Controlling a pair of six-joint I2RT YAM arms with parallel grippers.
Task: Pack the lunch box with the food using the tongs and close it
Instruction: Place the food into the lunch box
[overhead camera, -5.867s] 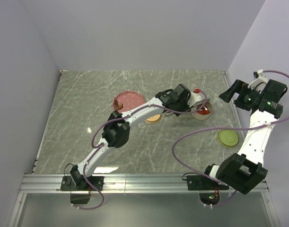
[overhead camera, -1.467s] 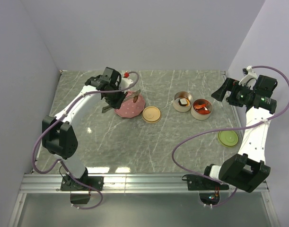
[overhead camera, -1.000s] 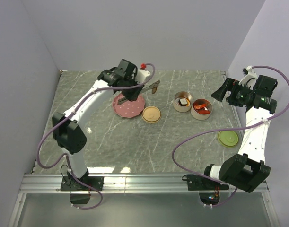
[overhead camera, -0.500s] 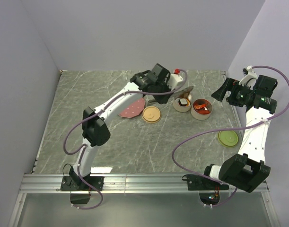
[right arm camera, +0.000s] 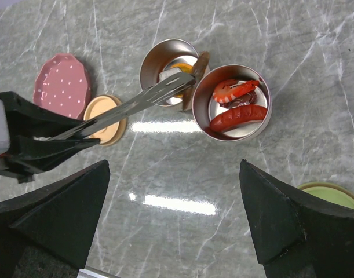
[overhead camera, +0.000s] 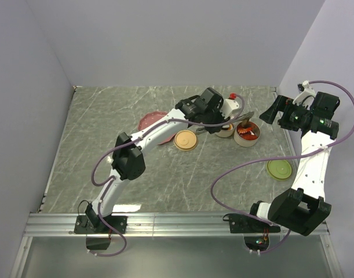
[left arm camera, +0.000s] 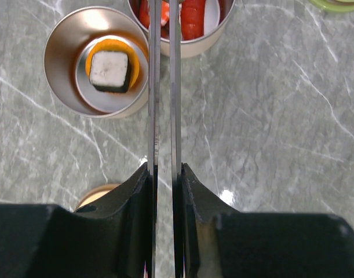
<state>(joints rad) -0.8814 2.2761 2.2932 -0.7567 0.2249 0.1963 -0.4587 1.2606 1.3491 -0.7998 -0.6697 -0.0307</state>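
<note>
My left gripper [overhead camera: 223,117] [left arm camera: 164,171] is shut on the tongs [left arm camera: 154,87] [right arm camera: 139,102], long thin grey metal arms pressed close together. Their far end reaches over the gap between the lunch box's two round metal tins. The left tin [left arm camera: 59,81] [right arm camera: 156,58] holds a dark-and-pale block [left arm camera: 109,69] on a round orange piece. The right tin [overhead camera: 247,138] [right arm camera: 261,119] holds red sausage-like pieces [right arm camera: 237,116]. I see a brown piece of food between the tong tips. My right gripper [overhead camera: 277,113] [right arm camera: 177,231] hangs open, high at the right of the tins.
A pink dotted plate [overhead camera: 149,120] [right arm camera: 61,87] lies left of the tins. An orange lid [overhead camera: 185,141] [right arm camera: 101,119] rests in front of it. A green lid [overhead camera: 279,168] [right arm camera: 333,194] lies at the right, near the right arm.
The left arm has swung right from the pink plate, carrying the tongs over to the two tins. The right arm has not moved in the last second.
</note>
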